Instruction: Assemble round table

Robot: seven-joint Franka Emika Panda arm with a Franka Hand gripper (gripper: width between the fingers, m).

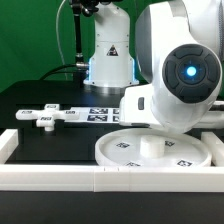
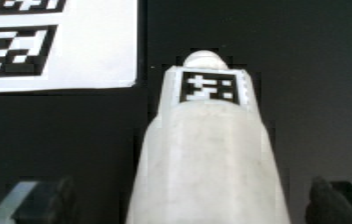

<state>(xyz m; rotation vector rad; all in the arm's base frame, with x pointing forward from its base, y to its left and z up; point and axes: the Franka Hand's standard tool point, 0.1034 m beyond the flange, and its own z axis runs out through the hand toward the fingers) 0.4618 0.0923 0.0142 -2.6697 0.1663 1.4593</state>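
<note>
The round table's leg (image 2: 205, 140) is seen in the wrist view as a white, tapering cylinder over the black surface (image 2: 297, 100). Its long axis runs straight out from the claw (image 2: 187, 203), midway between the two fingers (image 2: 31, 203). A tag is carried near its far, rounded end. That end is turned toward the marker board (image 2: 93, 50), from which it is parted by a strip of bare surface.

The claw is spread: a dark gap is left on each side between finger and leg, so nothing is pinched. Whether the leg lies flat or is tipped up toward the camera cannot be told.

In the exterior view the leg cannot be made out. It is judged to be hidden behind the arm (image 1: 185, 75), which fills the exterior view's right. Beside that arm the disc (image 1: 115, 152) is laid flat with a small raised hub at its middle, close to the border rail (image 1: 60, 180) along the near edge. The base piece (image 1: 45, 116) lies well apart, farther off toward the exterior view's left.

The coming move is judged to turn on the leg being centred between the fingers, with its axis in line with them. The claw would need only to be pressed together across the leg's width, not along its length.
</note>
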